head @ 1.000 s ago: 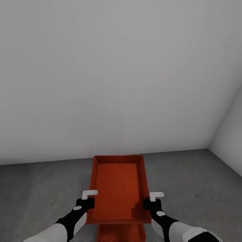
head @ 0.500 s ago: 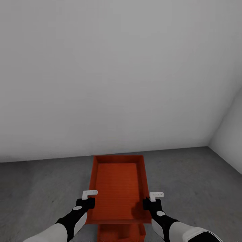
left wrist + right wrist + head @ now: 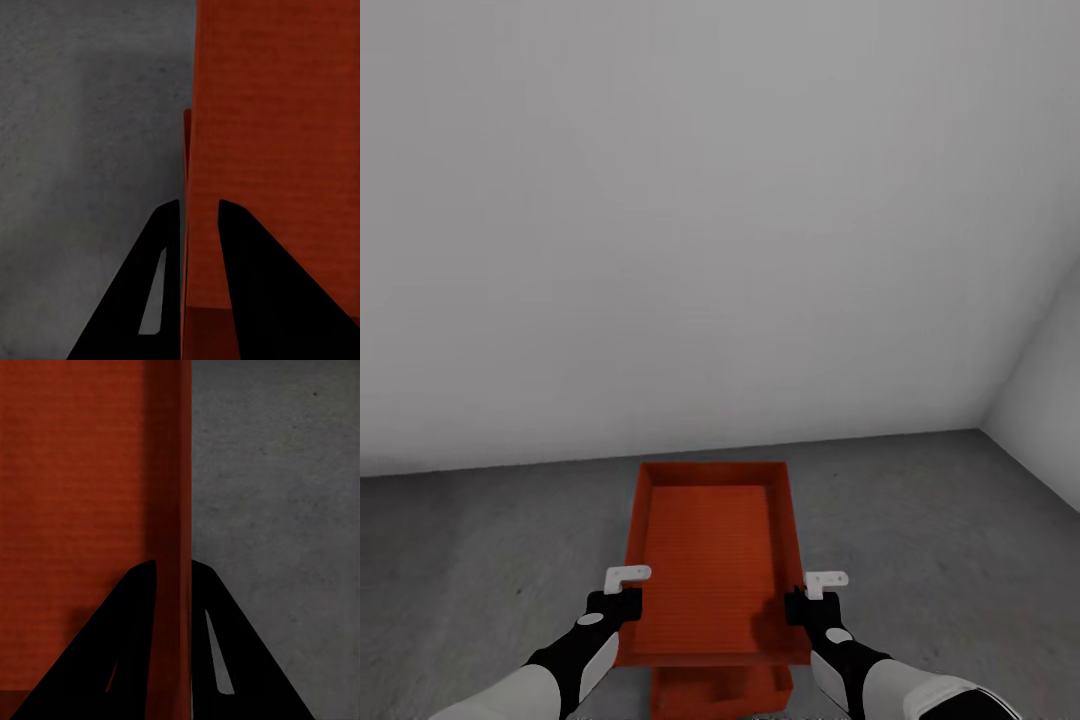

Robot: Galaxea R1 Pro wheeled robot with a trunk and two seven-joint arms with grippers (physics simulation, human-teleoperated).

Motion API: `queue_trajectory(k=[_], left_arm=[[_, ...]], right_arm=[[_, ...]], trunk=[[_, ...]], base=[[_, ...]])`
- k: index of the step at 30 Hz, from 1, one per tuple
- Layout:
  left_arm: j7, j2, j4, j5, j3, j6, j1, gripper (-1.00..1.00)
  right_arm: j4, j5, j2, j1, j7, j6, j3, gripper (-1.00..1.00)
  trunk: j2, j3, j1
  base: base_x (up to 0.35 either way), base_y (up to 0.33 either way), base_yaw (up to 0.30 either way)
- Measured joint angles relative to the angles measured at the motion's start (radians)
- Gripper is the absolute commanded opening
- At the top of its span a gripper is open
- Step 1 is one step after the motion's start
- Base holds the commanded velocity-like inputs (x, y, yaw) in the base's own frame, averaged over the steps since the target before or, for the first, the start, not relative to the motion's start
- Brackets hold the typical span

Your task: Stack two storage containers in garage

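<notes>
**Ana:** Two red-orange bins on show in the garage. The upper container [image 3: 710, 570] hangs between both arms, above the dark grey concrete floor [image 3: 480, 560], its long axis running away from the robot toward the white wall [image 3: 700, 220].

**Ben:** And the lower container [image 3: 720, 692] peeks out just beneath the near end of the upper one, close to the robot's base. Whether the two touch, I cannot tell from the head view.

**Ana:** Grips now. The left gripper [image 3: 622, 597] is on the left long wall near the robot's end. The left wrist view shows its two dark fingers [image 3: 262, 285] set narrowly, one either side of that thin rim [image 3: 185, 187], pinching it.

**Ben:** Same story opposite. The right gripper [image 3: 807, 602] sits on the right long wall, and the right wrist camera has one black finger [image 3: 127, 637] inside the bin and the other outside, closed tight on the wall [image 3: 169, 472] between them.

**Ana:** So both claws are nearly closed, each with only the wall's thickness between its fingers. Concrete floor fills the outer side of each wrist picture.

**Ben:** The upper bin looks level, and a room corner shows at the right.
</notes>
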Motion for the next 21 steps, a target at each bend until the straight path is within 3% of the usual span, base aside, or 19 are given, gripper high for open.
queue_trajectory(k=[21], left_arm=[[0.000,0.000,0.000,0.000,0.000,0.000,0.000,-1.00]], right_arm=[[0.000,0.000,0.000,0.000,0.000,0.000,0.001,-1.00]], trunk=[[0.000,-0.033,0.000]], base=[[0.000,0.000,0.000]])
